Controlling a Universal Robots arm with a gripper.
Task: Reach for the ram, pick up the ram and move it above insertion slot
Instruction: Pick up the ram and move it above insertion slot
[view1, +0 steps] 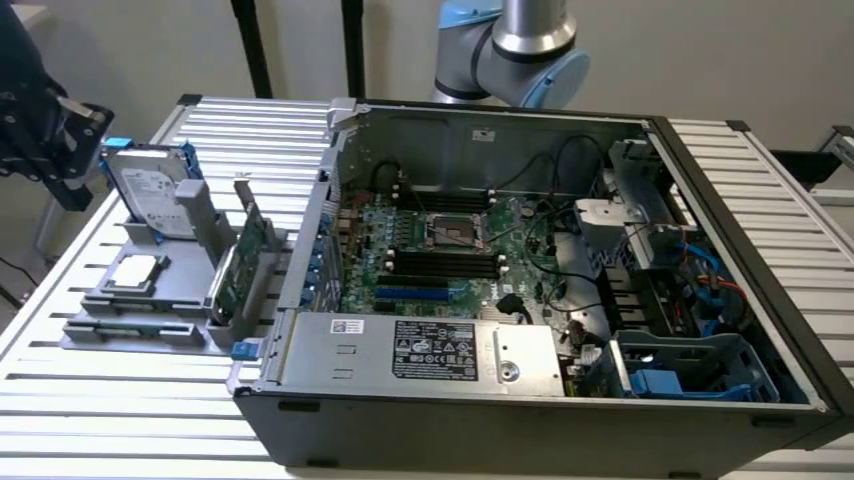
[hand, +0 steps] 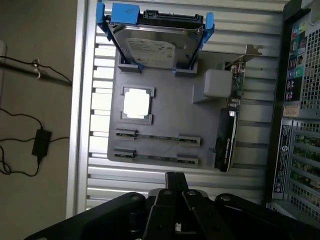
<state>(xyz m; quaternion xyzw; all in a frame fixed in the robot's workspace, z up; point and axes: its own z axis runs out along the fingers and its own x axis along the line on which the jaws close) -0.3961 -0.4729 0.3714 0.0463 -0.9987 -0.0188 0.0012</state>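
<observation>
Two rams stand on edge in the grey holder tray (hand: 165, 117): one thin green stick (hand: 157, 136) and a second (hand: 155, 158) beside it, each between grey end clips. In the exterior view a ram (view1: 134, 331) lies along the tray's front edge. My gripper (hand: 175, 181) hangs above the tray, apart from both sticks, its dark fingers closed together with nothing between them. In the exterior view the gripper (view1: 60, 150) is a dark mass at the far left, above the tray. The motherboard's black insertion slots (view1: 441, 264) lie inside the open computer case.
On the tray stand a silver hard drive with blue rails (hand: 157, 45), a square processor (hand: 136, 103) and a green expansion card with metal bracket (hand: 227, 130). The case wall (view1: 314, 230) rises between tray and motherboard. Cables (hand: 30, 125) lie on the floor beyond the slatted table.
</observation>
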